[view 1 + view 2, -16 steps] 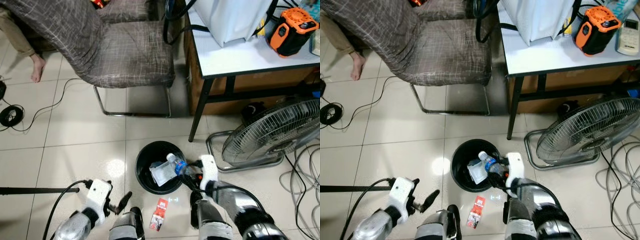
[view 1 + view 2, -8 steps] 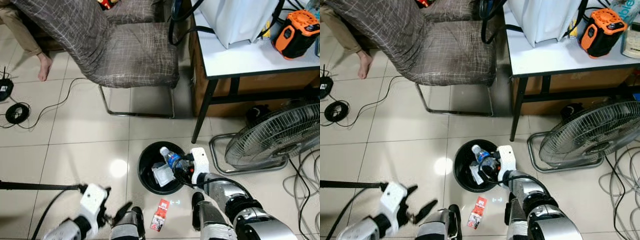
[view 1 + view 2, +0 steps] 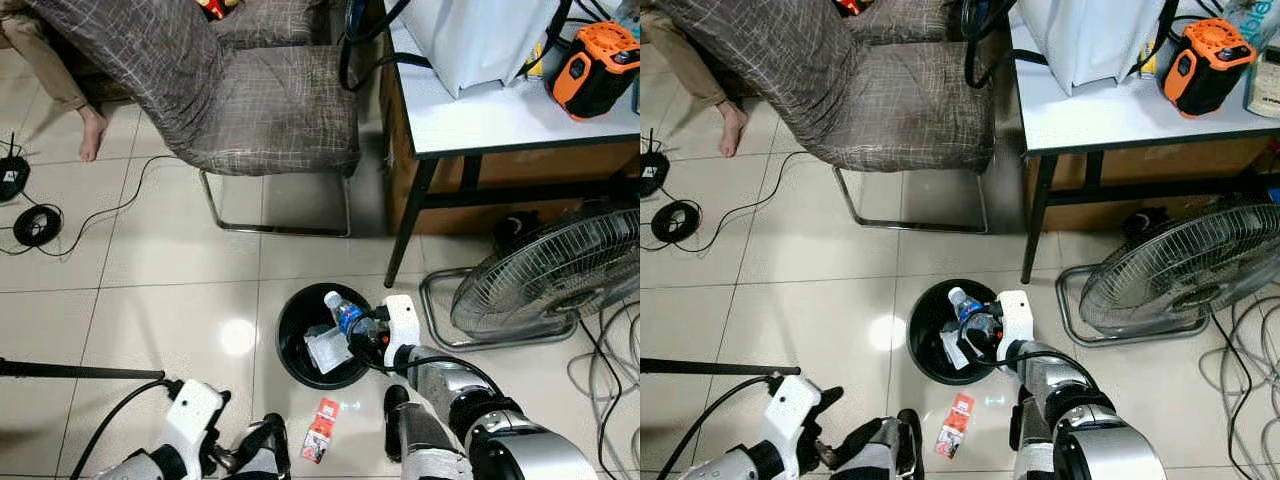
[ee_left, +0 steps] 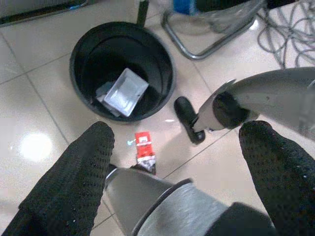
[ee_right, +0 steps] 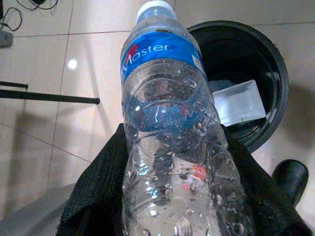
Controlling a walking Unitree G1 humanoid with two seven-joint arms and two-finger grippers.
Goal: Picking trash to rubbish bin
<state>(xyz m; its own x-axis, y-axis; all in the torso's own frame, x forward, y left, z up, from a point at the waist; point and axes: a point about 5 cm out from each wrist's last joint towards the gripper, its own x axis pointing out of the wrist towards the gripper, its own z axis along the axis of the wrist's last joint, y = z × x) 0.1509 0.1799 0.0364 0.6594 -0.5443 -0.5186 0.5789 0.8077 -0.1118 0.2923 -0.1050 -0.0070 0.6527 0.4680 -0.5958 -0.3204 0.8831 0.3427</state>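
clear bottle (image 5: 172, 132) over black bin (image 3: 292, 325)

- both arms were silver, ribbed and jointed
- white boxy wrist housings sat behind the left gripper (image 3: 240, 452) and the right gripper (image 3: 362, 335)
- fingers (image 4: 74, 182) were black, dimpled rubber
- black cables ran along each wrist
- black feet

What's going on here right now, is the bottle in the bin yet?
Not yet. The right tool is shut on a clear plastic bottle and holds it over the black bin, which already has a clear wrapper inside. The left tool is open and well above the floor, holding nothing. A small red packet lies on the tiles beside the bin.
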